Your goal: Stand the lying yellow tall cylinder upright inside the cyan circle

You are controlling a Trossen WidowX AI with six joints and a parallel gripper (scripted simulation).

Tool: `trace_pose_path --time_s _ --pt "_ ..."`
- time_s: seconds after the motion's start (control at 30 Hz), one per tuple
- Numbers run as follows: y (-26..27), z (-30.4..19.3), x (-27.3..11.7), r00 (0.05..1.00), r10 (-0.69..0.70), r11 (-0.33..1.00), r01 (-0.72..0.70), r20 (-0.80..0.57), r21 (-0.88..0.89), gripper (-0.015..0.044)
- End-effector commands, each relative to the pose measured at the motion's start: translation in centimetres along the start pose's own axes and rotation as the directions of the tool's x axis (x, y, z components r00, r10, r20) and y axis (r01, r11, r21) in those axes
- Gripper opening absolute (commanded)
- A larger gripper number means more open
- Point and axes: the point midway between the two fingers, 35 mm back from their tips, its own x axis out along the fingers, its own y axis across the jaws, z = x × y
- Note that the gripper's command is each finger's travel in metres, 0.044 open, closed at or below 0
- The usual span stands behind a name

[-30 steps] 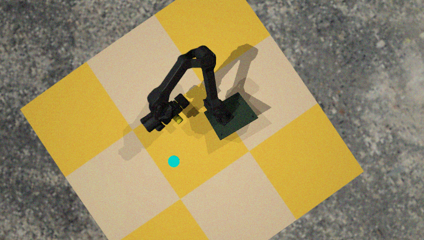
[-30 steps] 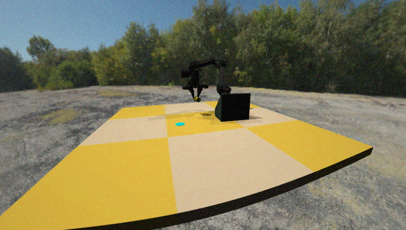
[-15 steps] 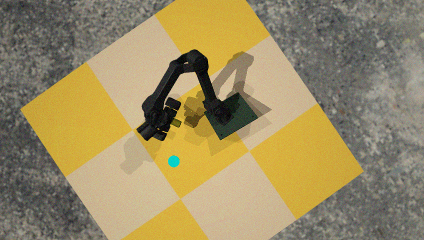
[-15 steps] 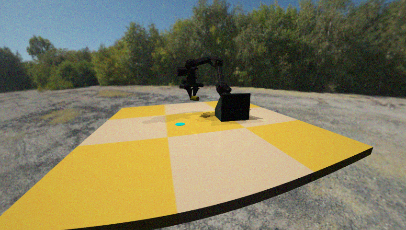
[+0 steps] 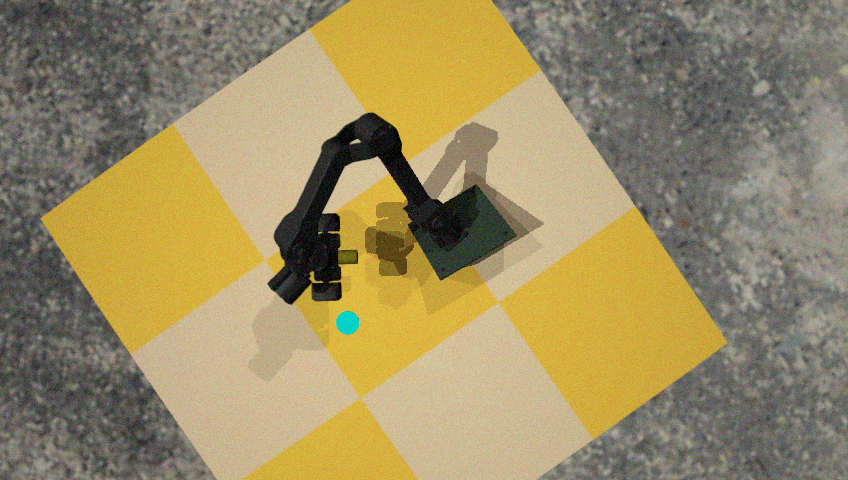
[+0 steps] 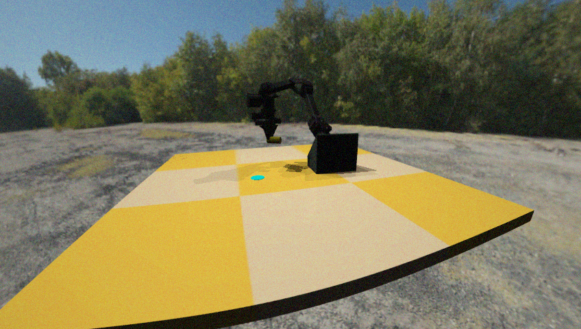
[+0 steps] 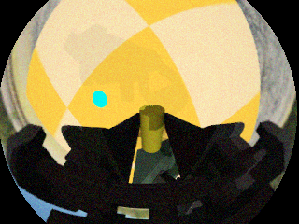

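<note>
The yellow cylinder [image 5: 348, 256] [image 6: 275, 140] [image 7: 151, 133] is held in the air, lying roughly level, with one end sticking out from under the gripper in the top view. My gripper [image 6: 268, 139] [image 7: 151, 116] is shut on it and points down, well above the table. In the top view the hand hides the fingertips and the rest of the cylinder. The cyan circle [image 5: 347, 322] [image 6: 257, 177] [image 7: 100, 99] is a flat disc on the table. It lies below the hand in the top view and left of the fingers in the wrist view.
The checkered yellow and cream table [image 5: 440, 368] [image 6: 318, 232] bears the arm's dark base [image 5: 487, 228] [image 6: 337, 153], right of the hand in the top and exterior views. Shadows of the arm fall across the table around the base and near the circle.
</note>
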Motion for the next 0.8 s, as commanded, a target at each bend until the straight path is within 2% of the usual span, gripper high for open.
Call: trace_pose_path --time_s 0.0,0.37,0.77 --pt "1.2 0.4 -0.3 1.0 0.009 0.994 -0.009 0.002 -0.113 0.0105" --pt "4.4 0.9 -0.6 1.0 0.006 0.897 -0.006 0.0 -0.442 0.0105" --pt "8.0 0.9 -0.7 1.0 0.001 0.673 0.0 0.001 -0.739 0.0105"
